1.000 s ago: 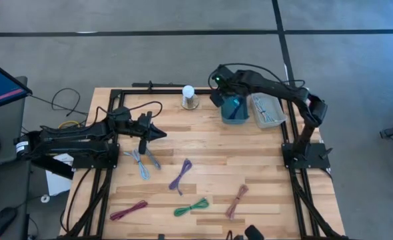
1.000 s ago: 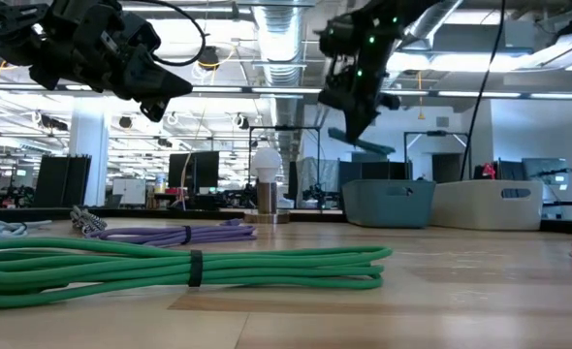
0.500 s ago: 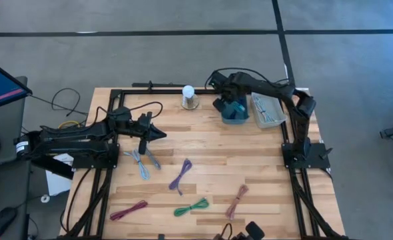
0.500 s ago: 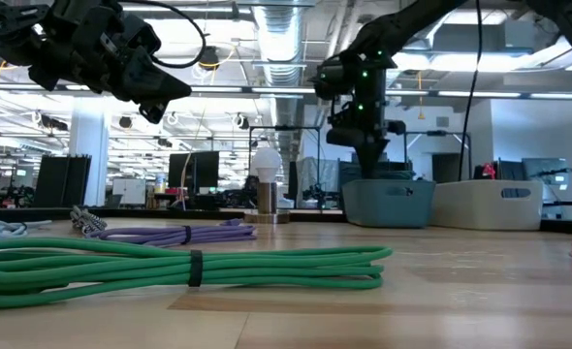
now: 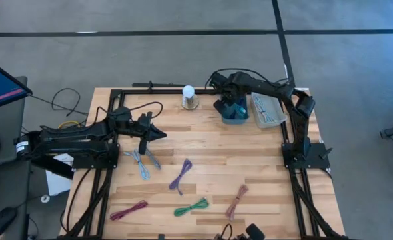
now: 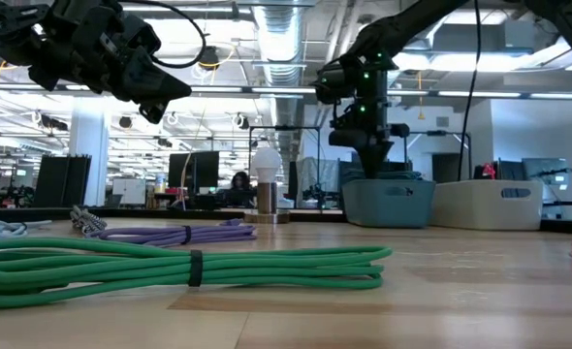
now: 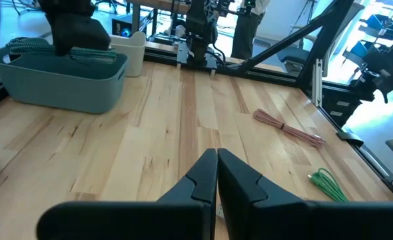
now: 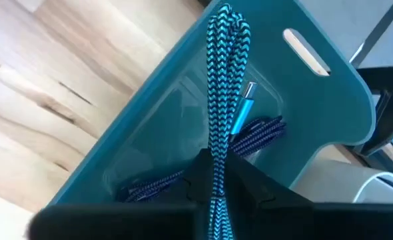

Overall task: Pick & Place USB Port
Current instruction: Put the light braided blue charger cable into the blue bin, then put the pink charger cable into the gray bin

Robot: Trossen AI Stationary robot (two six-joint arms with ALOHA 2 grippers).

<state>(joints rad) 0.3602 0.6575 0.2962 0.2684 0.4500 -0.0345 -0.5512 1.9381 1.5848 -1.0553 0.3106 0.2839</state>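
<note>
My right gripper (image 5: 228, 105) (image 6: 371, 165) (image 8: 216, 188) reaches down into the teal bin (image 5: 237, 119) (image 6: 388, 204) (image 8: 330, 113) at the table's far side, shut on a blue zigzag-braided USB cable (image 8: 220, 87). Darker blue coils (image 8: 258, 132) lie on the bin's floor. My left gripper (image 5: 162, 134) (image 6: 174, 89) (image 7: 216, 163) hovers shut above the table's left half, touching nothing. Loose cable bundles lie flat on the wood: grey (image 5: 140, 162), purple (image 5: 180, 175), green (image 5: 192, 207), maroon (image 5: 128, 211), pink (image 5: 236, 200). My right gripper pinches the blue braided cable's folded bundle (image 8: 216, 167) between its two fingers, several strands together. The fingers come from above, pointing down into the teal bin. The bundle runs on past the fingertips inside the bin, its blue plug (image 8: 242, 110) beside it.
A pale bin (image 5: 266, 111) (image 6: 499, 204) holding more cables stands right of the teal one. A bulb on a round base (image 5: 189, 97) (image 6: 266, 184) stands at the far edge. Black frame rails border the table. Bare wood lies between the bins and the loose cables.
My right gripper, holding the blue cable, has come down from above the teal bin into it and turned from a slant to pointing straight down. The cable that hung below it is now inside the bin. The left arm has kept still.
</note>
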